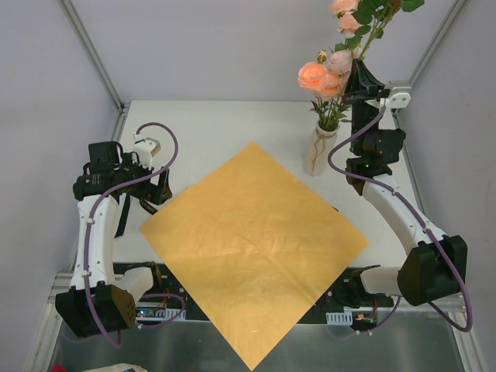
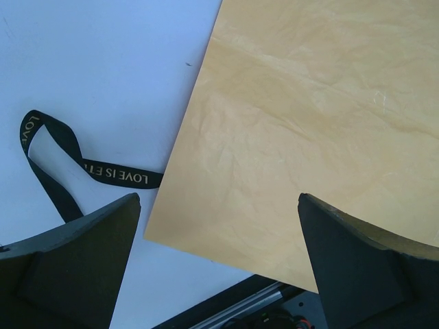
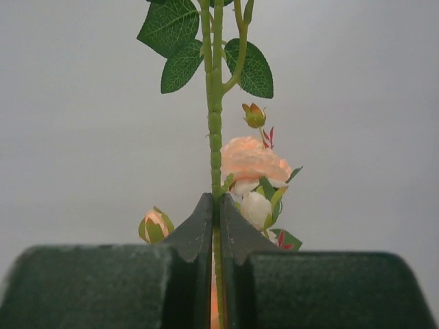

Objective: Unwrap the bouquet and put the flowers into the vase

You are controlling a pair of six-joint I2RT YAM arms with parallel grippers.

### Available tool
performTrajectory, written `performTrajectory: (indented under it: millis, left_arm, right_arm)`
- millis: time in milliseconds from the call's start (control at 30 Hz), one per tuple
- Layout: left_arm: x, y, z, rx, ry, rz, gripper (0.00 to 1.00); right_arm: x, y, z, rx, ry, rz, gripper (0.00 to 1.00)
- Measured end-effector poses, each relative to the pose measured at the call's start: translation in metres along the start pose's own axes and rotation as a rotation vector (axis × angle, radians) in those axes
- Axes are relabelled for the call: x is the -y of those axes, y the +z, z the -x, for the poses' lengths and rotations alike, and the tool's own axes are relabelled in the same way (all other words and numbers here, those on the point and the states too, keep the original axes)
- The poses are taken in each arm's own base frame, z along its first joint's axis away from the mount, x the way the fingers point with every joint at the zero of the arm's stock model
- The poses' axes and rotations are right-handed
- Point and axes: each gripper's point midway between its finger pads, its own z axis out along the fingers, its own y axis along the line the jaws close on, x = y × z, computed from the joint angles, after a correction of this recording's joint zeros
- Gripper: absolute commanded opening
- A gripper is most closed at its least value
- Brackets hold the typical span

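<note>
The orange paper (image 1: 252, 240) lies unfolded and flat on the white table, no longer a wrapped bouquet. The pale vase (image 1: 318, 151) stands at the back right with peach-pink flowers (image 1: 316, 76) rising from its mouth. Above and just right of it, my right gripper (image 1: 359, 84) is shut on a green flower stem (image 3: 215, 123), whose leaves and roses (image 1: 346, 14) reach upward. In the right wrist view the stem runs between the right gripper (image 3: 216, 202) fingertips. My left gripper (image 2: 219, 205) hangs open over the paper's (image 2: 309, 116) left corner, holding nothing.
The black printed ribbon (image 2: 51, 147) lies loose on the table left of the paper. The paper's near corner overhangs the table's front edge (image 1: 256, 349). White walls and frame posts close in the sides.
</note>
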Motion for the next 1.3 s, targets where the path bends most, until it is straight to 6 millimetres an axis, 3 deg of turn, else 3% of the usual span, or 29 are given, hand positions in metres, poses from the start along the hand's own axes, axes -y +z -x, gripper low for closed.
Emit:
performTrajectory:
  millis: [300,367,467,500,600,833,1067,1200,1300]
  left_arm:
    - [0.002,-0.001,0.000,0.001,-0.003,-0.006,0.99]
    - [0.003,-0.002,0.001,0.008,0.000,-0.007,0.99]
    - [0.006,-0.005,0.003,0.024,0.008,-0.013,0.99]
    - [0.007,-0.005,0.003,0.029,0.010,-0.016,0.99]
    - [0.008,-0.007,0.004,0.036,0.014,-0.015,0.99]
    - [0.012,-0.012,0.007,0.058,0.023,-0.014,0.99]
    - [0.016,-0.012,0.009,0.068,0.006,-0.032,0.99]
    - [0.018,-0.015,0.010,0.079,0.010,-0.031,0.99]
    - [0.020,-0.018,0.011,0.091,0.015,-0.027,0.99]
  right_arm:
    - [0.002,-0.040,-0.053,-0.158,-0.006,0.008,0.02]
    - [0.001,-0.049,-0.057,-0.183,-0.004,0.012,0.07]
    - [-0.001,-0.056,-0.058,-0.206,0.008,0.017,0.27]
    - [-0.001,-0.058,-0.057,-0.214,0.014,0.018,0.47]
    - [-0.003,-0.063,-0.056,-0.239,0.035,0.017,0.64]
    - [-0.003,-0.081,-0.063,-0.351,0.056,0.012,0.71]
    - [-0.002,-0.121,-0.088,-0.612,0.074,-0.006,0.72]
    - [0.000,-0.144,-0.100,-0.793,0.065,-0.028,0.98]
    - [0.004,-0.167,-0.106,-0.919,0.057,-0.048,0.96]
